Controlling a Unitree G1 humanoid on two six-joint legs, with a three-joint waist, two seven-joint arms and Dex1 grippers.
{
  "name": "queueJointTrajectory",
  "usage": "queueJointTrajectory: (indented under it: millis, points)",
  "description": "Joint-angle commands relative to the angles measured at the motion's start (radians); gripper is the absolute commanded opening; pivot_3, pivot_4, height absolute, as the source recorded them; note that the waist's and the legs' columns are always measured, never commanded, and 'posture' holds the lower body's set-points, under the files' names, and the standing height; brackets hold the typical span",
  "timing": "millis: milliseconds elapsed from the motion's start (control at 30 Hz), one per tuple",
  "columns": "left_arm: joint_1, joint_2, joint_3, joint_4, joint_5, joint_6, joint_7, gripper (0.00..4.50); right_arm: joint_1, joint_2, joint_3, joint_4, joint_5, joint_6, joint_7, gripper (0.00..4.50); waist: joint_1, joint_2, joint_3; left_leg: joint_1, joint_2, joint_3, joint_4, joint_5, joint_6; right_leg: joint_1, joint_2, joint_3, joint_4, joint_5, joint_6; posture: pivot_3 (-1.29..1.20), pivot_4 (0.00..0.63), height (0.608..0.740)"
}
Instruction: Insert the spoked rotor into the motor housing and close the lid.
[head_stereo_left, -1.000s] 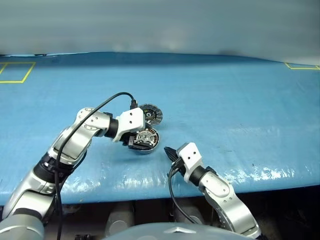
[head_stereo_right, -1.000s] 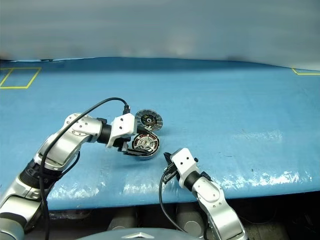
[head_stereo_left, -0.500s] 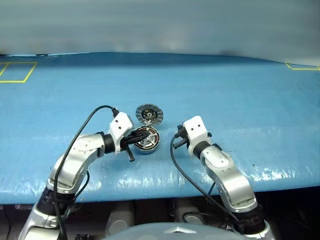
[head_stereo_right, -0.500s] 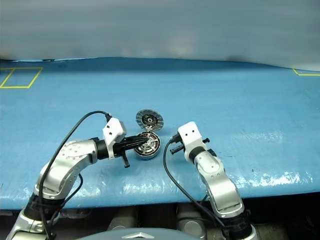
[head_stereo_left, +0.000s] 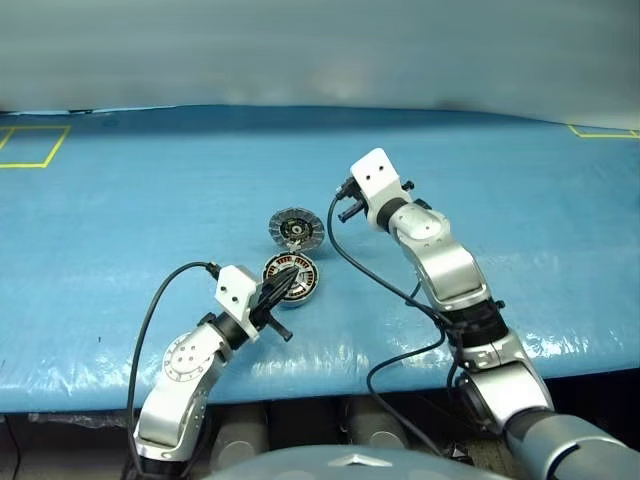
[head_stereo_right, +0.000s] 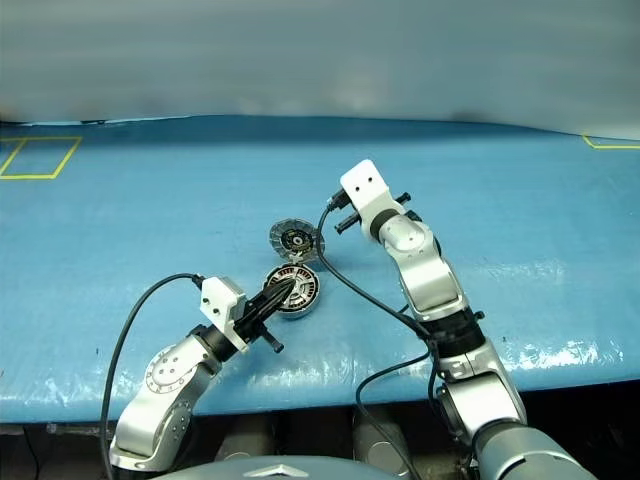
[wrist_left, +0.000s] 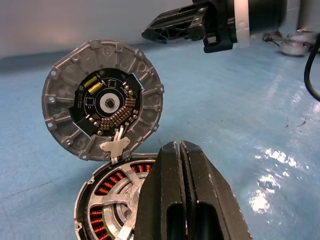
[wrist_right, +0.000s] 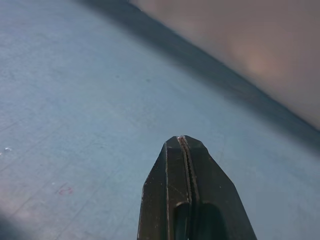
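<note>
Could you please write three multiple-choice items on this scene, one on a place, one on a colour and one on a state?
1. Where does the lid stand relative to the housing?
A. Shut flat on it
B. Open, at its far edge
C. Apart, at the table's right corner

2. What colour are the windings inside the housing?
A. Copper-red
B. Green
C. White

3. How are the left claw's fingers?
A. Wide open
B. Shut on the lid
C. Shut, holding nothing

Answers:
1 B: the left wrist view shows the lid tilted up, hinged to the housing's rim.
2 A: copper-red coils show between the rotor's spokes.
3 C: the two fingers meet, with nothing between them.
</note>
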Motion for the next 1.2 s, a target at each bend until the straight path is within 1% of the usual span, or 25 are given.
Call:
queueJointTrajectory:
  millis: [33,200,333,467,600,767,867,967,1100,1200]
  points:
    - [0.033,0.003,-0.009,0.008,0.006,-0.098,-0.005,0.07,-0.092,0.009,0.0,0.105,0.013,-0.11,0.07,0.0,-0.001,0.0,0.0,0.0,0.0,0.0,0.0,0.0,0.0,0.0,0.0,0.0,0.0,0.0,0.0,0.0,0.15,0.74]
    - [0.064,0.014,-0.007,0.052,0.033,-0.174,0.003,0.07,-0.159,0.031,-0.008,0.219,0.052,-0.189,0.185,0.0,-0.003,0.0,0.0,0.0,0.0,0.0,-0.001,0.0,0.0,0.0,0.0,0.0,-0.001,0.0,0.0,0.0,0.15,0.74]
    - [0.086,0.031,-0.004,0.069,0.056,-0.202,0.017,0.07,-0.153,0.034,0.018,0.226,0.072,-0.221,0.295,0.0,-0.002,0.001,0.001,0.0,0.0,0.0,-0.002,0.0,0.0,0.0,0.0,0.0,-0.002,0.0,0.0,0.0,0.15,0.74]
    - [0.101,0.055,-0.03,0.092,0.096,-0.234,0.015,0.07,-0.105,0.034,0.046,0.163,0.115,-0.198,0.405,0.0,-0.002,0.002,0.001,0.0,0.0,0.0,-0.002,0.0,0.001,0.0,0.0,0.0,-0.002,0.0,0.0,0.0,0.15,0.74]
    - [0.101,0.04,-0.034,0.103,0.069,-0.228,0.012,0.07,-0.039,0.034,0.059,0.073,0.175,-0.135,0.493,0.0,-0.001,0.002,0.001,0.0,0.0,0.0,-0.002,0.0,0.001,0.0,0.0,0.0,-0.002,0.0,0.0,0.0,0.15,0.74]
    - [0.081,0.035,-0.03,0.122,0.034,-0.213,-0.008,0.07,0.036,0.027,0.056,-0.052,0.266,-0.028,0.562,0.0,-0.001,0.003,0.001,0.0,0.0,0.0,-0.002,0.0,0.001,0.0,0.0,0.0,-0.001,-0.003,0.001,0.0,0.15,0.74]
    - [0.11,0.03,-0.028,0.091,-0.003,-0.199,-0.007,0.07,0.092,0.012,0.076,-0.132,0.29,0.014,0.577,0.0,-0.002,0.003,0.001,0.0,0.001,0.0,-0.002,0.0,0.001,0.0,0.0,-0.001,-0.001,-0.004,0.003,0.0,0.15,0.74]
    - [0.12,0.019,-0.024,0.081,-0.028,-0.196,-0.003,0.07,0.139,0.016,0.089,-0.181,0.299,0.046,0.552,0.0,-0.001,0.003,0.001,0.0,0.001,0.0,-0.002,0.0,0.001,0.0,0.0,-0.001,-0.002,-0.004,0.003,0.0,0.15,0.74]
    - [0.128,0.01,-0.02,0.074,-0.028,-0.205,0.014,0.07,0.214,0.04,0.105,-0.231,0.307,0.077,0.505,0.0,-0.001,0.003,0.001,0.0,0.001,0.0,-0.002,0.0,0.001,0.0,0.0,-0.001,-0.002,-0.005,0.002,0.0,0.15,0.74]
    - [0.143,0.013,-0.024,0.07,-0.002,-0.218,0.031,0.07,0.273,0.069,0.118,-0.262,0.319,0.101,0.467,0.0,-0.002,0.003,0.001,0.0,0.001,0.0,-0.002,0.0,0.001,0.0,0.0,0.0,-0.002,-0.005,0.001,0.0,0.15,0.74]
